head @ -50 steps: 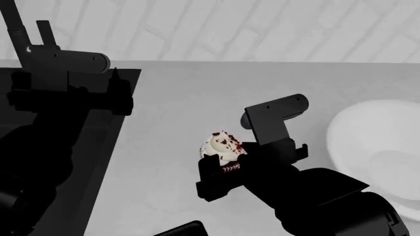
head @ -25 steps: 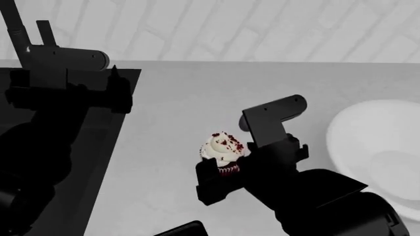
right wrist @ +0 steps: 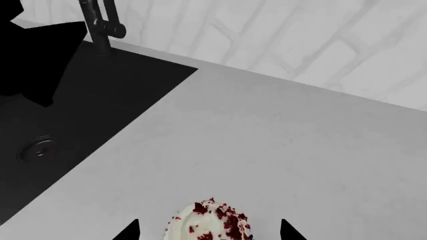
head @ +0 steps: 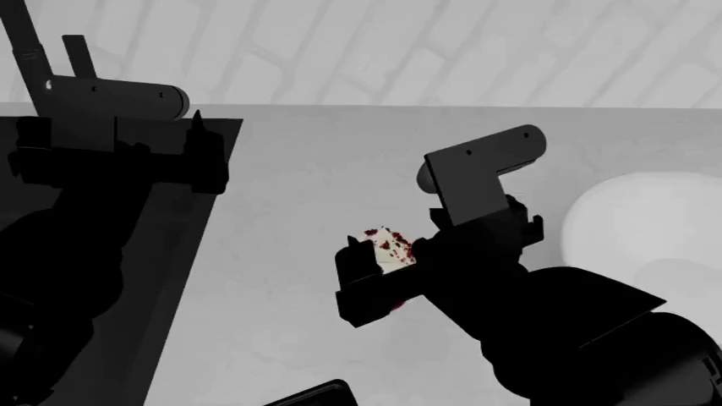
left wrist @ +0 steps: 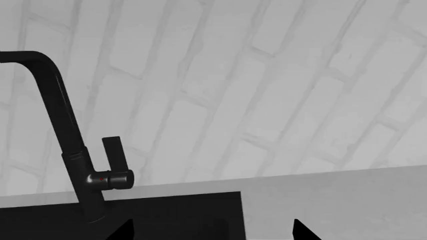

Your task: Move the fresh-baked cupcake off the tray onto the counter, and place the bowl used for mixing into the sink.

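Note:
The cupcake (head: 385, 246), white frosting flecked with red crumbs, is over the grey counter (head: 293, 186) between the sink and the bowl. My right gripper (head: 391, 272) is open around it and hides its lower half. In the right wrist view the frosting (right wrist: 210, 224) lies between the fingertips (right wrist: 131, 231), with a gap on each side. The white bowl (head: 648, 228) sits on the counter at the right. A corner of the black tray (head: 319, 395) shows at the bottom edge. My left gripper (left wrist: 212, 232) is open and empty over the sink (left wrist: 167, 215).
The black faucet (left wrist: 73, 150) with its side lever stands at the back of the sink, against a white brick wall. The round drain (right wrist: 39, 149) shows in the basin floor. My left arm (head: 79, 254) covers much of the sink.
My right wrist has risen and tilted back, so the gripper now covers more of the cupcake, and the red wrapper no longer shows. The cupcake itself has barely shifted. The left arm holds still.

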